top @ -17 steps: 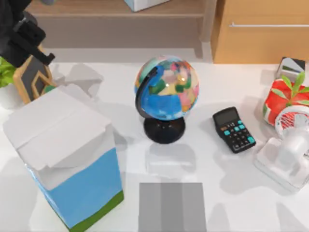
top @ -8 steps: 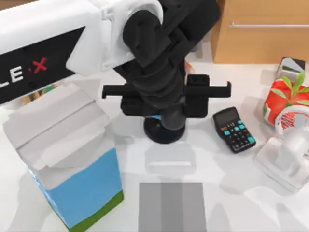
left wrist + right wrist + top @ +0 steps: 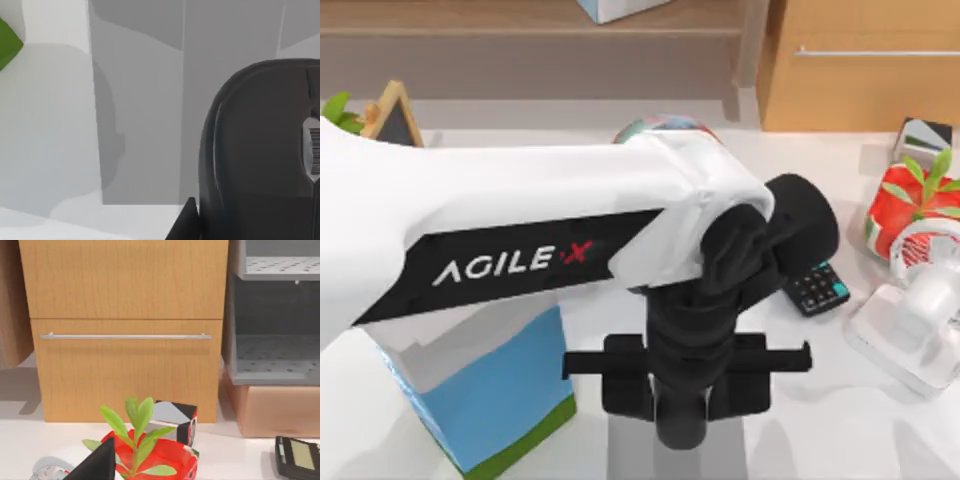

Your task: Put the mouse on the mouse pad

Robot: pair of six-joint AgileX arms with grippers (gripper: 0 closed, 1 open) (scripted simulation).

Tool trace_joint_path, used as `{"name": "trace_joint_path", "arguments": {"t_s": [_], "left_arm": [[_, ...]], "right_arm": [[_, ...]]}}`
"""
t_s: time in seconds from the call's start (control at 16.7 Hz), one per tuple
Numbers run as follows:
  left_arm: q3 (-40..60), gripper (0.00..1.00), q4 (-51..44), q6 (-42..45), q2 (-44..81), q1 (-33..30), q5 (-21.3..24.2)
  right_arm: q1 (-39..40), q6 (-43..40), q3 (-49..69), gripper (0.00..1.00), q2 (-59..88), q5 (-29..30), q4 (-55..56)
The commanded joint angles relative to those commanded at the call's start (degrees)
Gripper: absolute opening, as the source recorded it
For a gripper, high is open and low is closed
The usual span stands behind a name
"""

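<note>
Swung from above the globe (image 3: 660, 128) toward the table's near edge, my left gripper (image 3: 684, 372) now hovers over the mouse pad (image 3: 140, 125), apparently pinching the mouse (image 3: 260, 150), which I judge is carried but not yet released.

The black rounded mouse (image 3: 260, 150) sits above the grey striped mouse pad (image 3: 140, 125), near its edge.

White left arm (image 3: 500, 210), black wrist
</note>
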Motion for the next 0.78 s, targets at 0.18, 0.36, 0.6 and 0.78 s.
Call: {"name": "trace_joint_path", "arguments": {"t_s": [0.18,0.36,0.6,0.78], "left_arm": [[0.0,0.00,0.0,0.0,0.0,0.0,0.0],[0.1,0.00,0.3,0.5,-0.2,-0.1,0.3],[0.2,0.00,2.5,2.4,-0.9,-1.7,3.4],[-0.2,0.00,4.5,3.3,-1.2,-2.5,5.1]], "right_arm": [[0.0,0.0,0.0,1.00,0.0,0.0,0.0],[0.0,0.0,0.0,1.00,0.0,0.0,0.0],[0.0,0.0,0.0,1.00,0.0,0.0,0.0],[0.0,0.0,0.0,1.00,0.0,0.0,0.0]]}}
